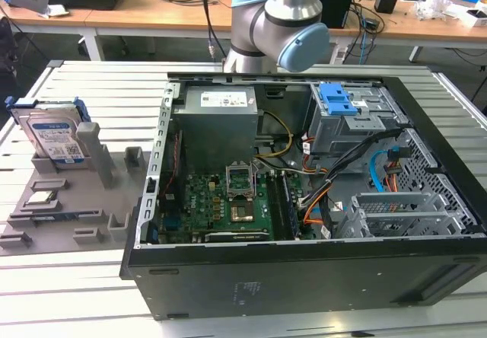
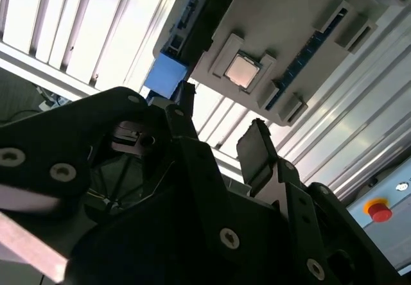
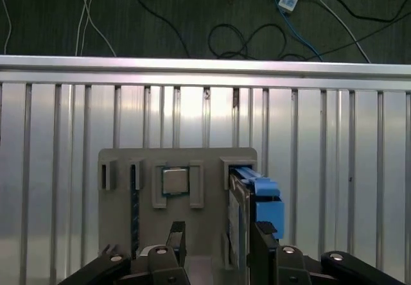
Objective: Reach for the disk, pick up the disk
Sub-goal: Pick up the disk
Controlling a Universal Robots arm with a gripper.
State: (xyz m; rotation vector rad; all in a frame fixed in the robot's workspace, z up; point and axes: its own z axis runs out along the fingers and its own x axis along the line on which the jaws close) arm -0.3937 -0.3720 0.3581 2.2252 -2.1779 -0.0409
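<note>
The disk (image 1: pixel 53 136) is a silver hard drive with a white-and-blue label and a blue frame. It leans upright in a slot of the grey holder plate (image 1: pixel 68 208), at the exterior view's left. In the first wrist view I see the disk (image 3: pixel 260 198) edge-on, just beyond one black fingertip (image 3: pixel 263 237). My gripper (image 3: pixel 219 243) hangs above the plate, apart from the disk, open with nothing between its fingers. In the second wrist view the gripper (image 2: pixel 218 128) covers most of the disk, leaving a blue corner (image 2: pixel 166 76) showing.
A small square processor chip (image 3: pixel 174 181) lies in a recess of the holder beside the disk. An open computer case (image 1: pixel 304 201) fills the middle of the slatted metal table (image 1: pixel 76 300). A red stop button (image 2: pixel 379 211) sits off the table's edge.
</note>
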